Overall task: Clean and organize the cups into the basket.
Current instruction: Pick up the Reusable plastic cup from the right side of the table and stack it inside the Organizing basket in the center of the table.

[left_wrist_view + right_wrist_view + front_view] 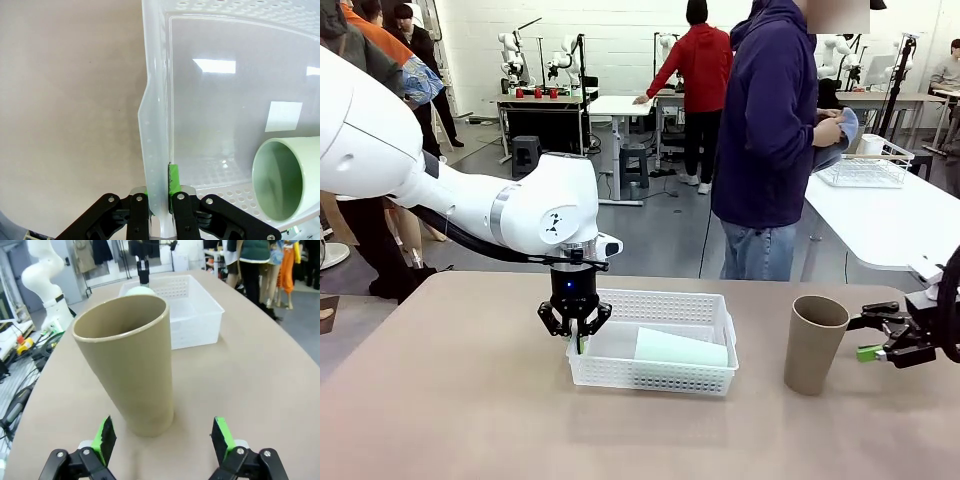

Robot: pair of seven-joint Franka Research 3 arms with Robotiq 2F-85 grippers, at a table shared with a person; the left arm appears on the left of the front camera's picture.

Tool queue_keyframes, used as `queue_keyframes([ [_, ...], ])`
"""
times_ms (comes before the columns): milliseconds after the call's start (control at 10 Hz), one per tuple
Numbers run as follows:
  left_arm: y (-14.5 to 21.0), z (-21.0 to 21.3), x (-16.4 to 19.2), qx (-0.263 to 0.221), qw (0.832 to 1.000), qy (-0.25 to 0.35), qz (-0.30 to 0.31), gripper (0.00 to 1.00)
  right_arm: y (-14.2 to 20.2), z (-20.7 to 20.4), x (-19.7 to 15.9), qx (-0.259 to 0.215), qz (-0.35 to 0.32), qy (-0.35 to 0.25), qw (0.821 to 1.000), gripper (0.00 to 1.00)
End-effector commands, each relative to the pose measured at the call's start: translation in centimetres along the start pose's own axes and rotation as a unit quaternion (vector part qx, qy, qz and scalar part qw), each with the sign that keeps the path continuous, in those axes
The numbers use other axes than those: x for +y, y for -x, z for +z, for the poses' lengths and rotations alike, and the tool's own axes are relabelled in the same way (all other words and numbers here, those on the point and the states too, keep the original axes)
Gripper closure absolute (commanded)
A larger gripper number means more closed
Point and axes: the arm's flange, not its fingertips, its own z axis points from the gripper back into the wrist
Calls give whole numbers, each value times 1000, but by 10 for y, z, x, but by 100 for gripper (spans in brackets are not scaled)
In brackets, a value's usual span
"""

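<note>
Left gripper [577, 340] pointed down, clamped on basket [665, 300] left wall; right gripper [866, 335] sat level, open, right of brown cup [814, 345].

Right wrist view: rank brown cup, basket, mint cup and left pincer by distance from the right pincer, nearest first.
1. brown cup: upright, just ahead of the right pincer.
2. basket: behind it, toward picture right.
3. mint cup: inside the basket.
4. left pincer: at the basket's far wall.

you've got bare table [450, 400] at 9 and 6 o'clock of the basket [650, 378]; brown cup [815, 343] stands at 3, mint cup [680, 349] blocks the basket's right half.
</note>
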Motion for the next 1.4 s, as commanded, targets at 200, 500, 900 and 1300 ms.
queue_keyframes([
  [200, 1, 1, 1, -2, 1000, 0, -1, 100, -2, -30, -7, 23, 12, -53, 998, 0],
  [500, 1, 1, 1, -2, 1000, 0, -1, 100, -7, -51, -6, 36, 23, -82, 996, 0],
  [900, 1, 1, 1, -2, 1000, 0, -1, 100, -17, -75, -10, 26, 34, -106, 993, 0],
  [1300, 1, 1, 1, -2, 1000, 0, -1, 100, -14, -75, -10, 20, 54, -124, 991, 100],
])
